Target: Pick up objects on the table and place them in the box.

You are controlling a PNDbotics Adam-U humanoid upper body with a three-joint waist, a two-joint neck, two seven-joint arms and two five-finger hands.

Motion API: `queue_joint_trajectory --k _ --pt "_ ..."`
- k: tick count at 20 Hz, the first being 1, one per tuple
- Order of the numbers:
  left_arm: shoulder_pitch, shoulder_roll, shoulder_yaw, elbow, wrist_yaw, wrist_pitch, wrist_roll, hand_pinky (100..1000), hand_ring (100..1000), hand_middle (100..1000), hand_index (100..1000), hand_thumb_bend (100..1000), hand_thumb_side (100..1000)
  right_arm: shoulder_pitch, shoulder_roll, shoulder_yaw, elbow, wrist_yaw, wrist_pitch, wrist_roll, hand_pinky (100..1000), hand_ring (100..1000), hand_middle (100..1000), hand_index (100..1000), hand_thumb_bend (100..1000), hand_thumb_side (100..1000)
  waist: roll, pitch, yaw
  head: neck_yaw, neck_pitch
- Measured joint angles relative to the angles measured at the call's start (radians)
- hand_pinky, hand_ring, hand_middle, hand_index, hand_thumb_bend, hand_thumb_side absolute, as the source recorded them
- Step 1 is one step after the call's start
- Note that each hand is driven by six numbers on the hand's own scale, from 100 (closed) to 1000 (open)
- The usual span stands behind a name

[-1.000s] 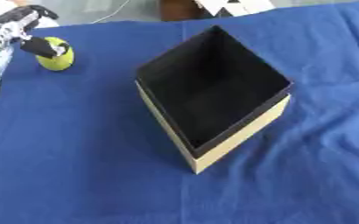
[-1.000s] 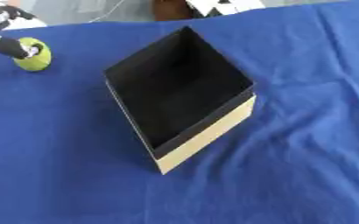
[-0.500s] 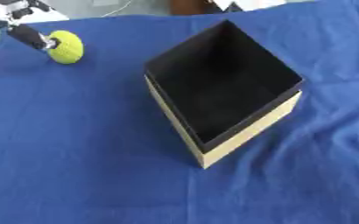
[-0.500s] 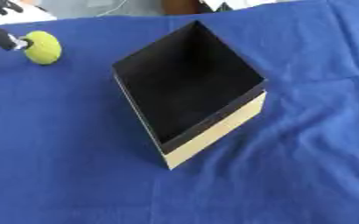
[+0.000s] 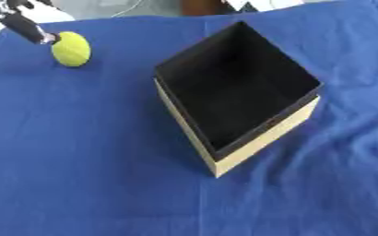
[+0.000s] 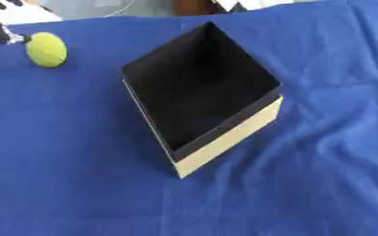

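A yellow-green ball (image 5: 71, 48) lies on the blue cloth at the far left. My left hand (image 5: 24, 26) comes in from the top left corner. One straight black finger with a silver tip touches the ball's upper left side, and nothing is curled round the ball. Most of the hand is cut off by the picture's edge. The box (image 5: 261, 133) stands in the middle, turned like a diamond, with tan outer walls and a black inside in which I see nothing. My right hand shows in no view.
The blue cloth (image 5: 79, 175) covers the whole table and is wrinkled at the right. Past the far edge lie a pale floor, a cable and a brown and white object (image 6: 224, 4).
The whole picture has shifted, so the camera has moved. The ball keeps its place relative to the box. Less of my left hand shows now; one finger stays at the ball.
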Motion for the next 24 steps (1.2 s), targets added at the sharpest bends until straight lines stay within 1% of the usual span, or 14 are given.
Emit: queue_joint_trajectory --k 5,9,10,11,13,15,18,19,20,22,24 --pt "0.005 0.0 0.007 0.001 -0.007 0.009 -0.015 987 1000 1000 944 315 102 -0.01 0.0 0.0 0.0 -0.006 -0.002 0.001 869 863 764 871 100 183 0.005 0.0 -0.017 0.014 -0.016" --pt "0.007 0.0 0.012 0.003 -0.013 0.011 -0.017 987 1000 1000 944 315 102 -0.012 0.0 0.0 0.0 -0.01 -0.003 0.002 869 863 764 871 100 183 0.005 0.0 -0.019 0.02 -0.023" --pt "0.007 0.0 0.012 0.005 -0.014 0.011 -0.017 981 1000 1000 944 322 104 -0.012 0.0 0.0 0.0 -0.01 -0.003 0.002 870 862 761 872 100 170 0.005 0.0 -0.019 0.02 -0.023" --pt "0.007 0.001 0.013 0.006 -0.014 0.011 -0.016 972 1000 1000 944 317 102 -0.013 0.0 0.0 0.0 -0.011 -0.003 0.002 870 861 760 872 100 197 0.005 0.001 -0.02 0.02 -0.024" --pt "0.008 0.001 0.017 0.008 -0.015 0.016 -0.012 977 1000 1000 944 300 103 -0.018 0.0 0.0 0.0 -0.016 -0.004 0.001 870 861 759 872 100 199 0.005 0.007 -0.028 0.021 -0.032" --pt "0.008 0.001 0.018 0.011 -0.016 0.021 -0.006 973 1000 1000 944 299 103 -0.022 0.0 0.0 0.0 -0.019 -0.005 0.001 870 861 758 872 100 201 0.005 0.019 -0.029 0.021 -0.038" --pt "0.008 0.001 0.018 0.016 -0.019 0.027 -0.003 943 1000 1000 936 279 100 -0.023 0.0 0.0 0.0 -0.024 -0.005 0.001 870 861 756 872 100 210 0.005 0.025 -0.029 0.021 -0.039" --pt "0.008 0.001 0.019 0.018 -0.019 0.028 -0.003 932 1000 1000 933 317 100 -0.025 0.0 0.0 0.0 -0.025 -0.005 0.001 870 861 756 873 100 179 0.005 0.026 -0.028 0.021 -0.039" --pt "0.008 0.001 0.019 0.02 -0.019 0.029 -0.004 927 1000 1000 933 281 100 -0.027 0.0 0.0 0.0 -0.027 -0.005 0.001 870 861 756 873 100 216 0.005 0.029 -0.027 0.021 -0.039" --pt "0.008 0.001 0.019 0.02 -0.015 0.031 -0.007 916 1000 1000 931 288 106 -0.029 0.0 0.0 0.0 -0.031 -0.005 0.001 870 861 755 873 100 221 0.005 0.032 -0.026 0.021 -0.039" --pt "0.008 0.001 0.019 0.02 -0.008 0.033 -0.008 911 1000 1000 931 276 109 -0.029 0.0 0.0 0.0 -0.034 -0.005 0.0 870 861 754 873 100 222 0.005 0.034 -0.026 0.022 -0.039"
